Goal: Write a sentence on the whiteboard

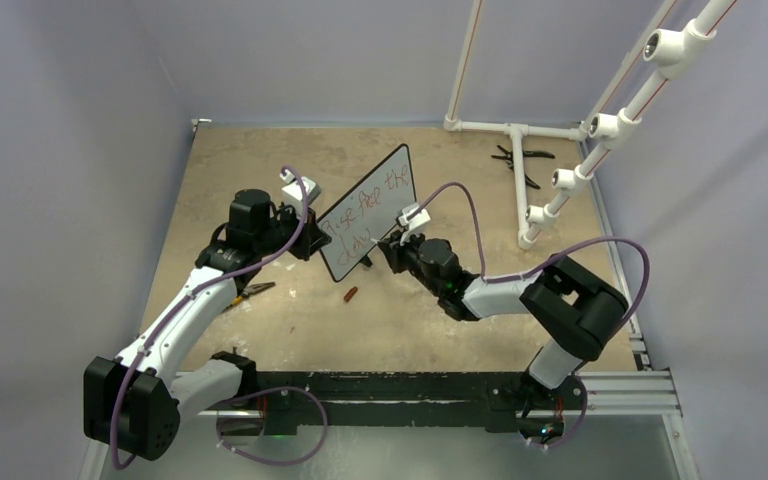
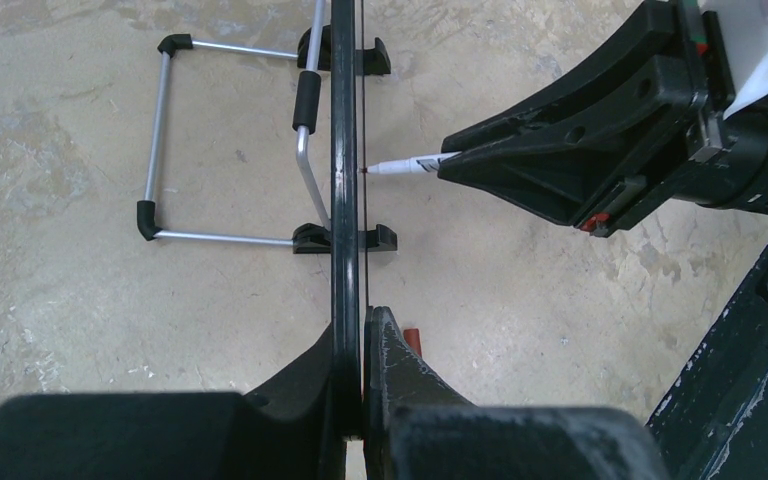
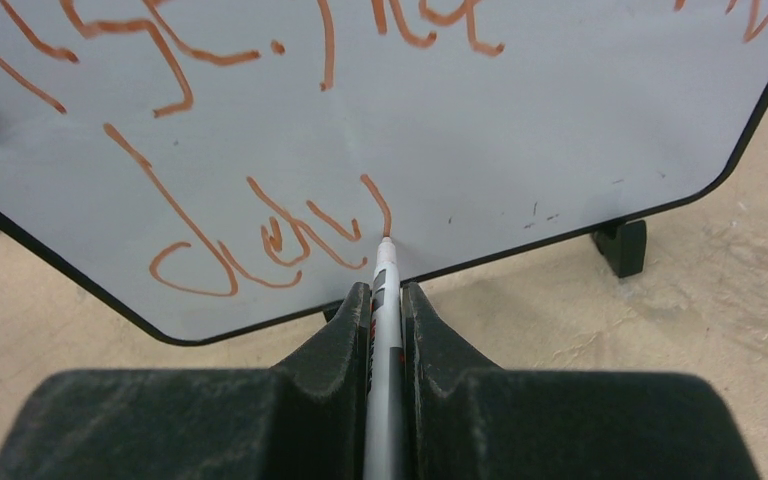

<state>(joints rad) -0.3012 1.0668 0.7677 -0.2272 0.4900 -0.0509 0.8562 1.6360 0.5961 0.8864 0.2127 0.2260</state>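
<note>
1. You have one whiteboard (image 3: 580, 110), upright in the middle of the tabletop (image 1: 260, 180), between the two arms.
2. The sentence (image 1: 358, 222) is red and stands in two lines.
3. Your left fingers (image 2: 410, 390) are clamped on the left end of the whiteboard.
4. Your right fingers (image 3: 440, 350) are clamped on one marker (image 3: 385, 290). Its tip touches the whiteboard at the end of the lower line.
5. One small red-brown piece (image 1: 350, 294) lies on the tabletop near the whiteboard.
</note>
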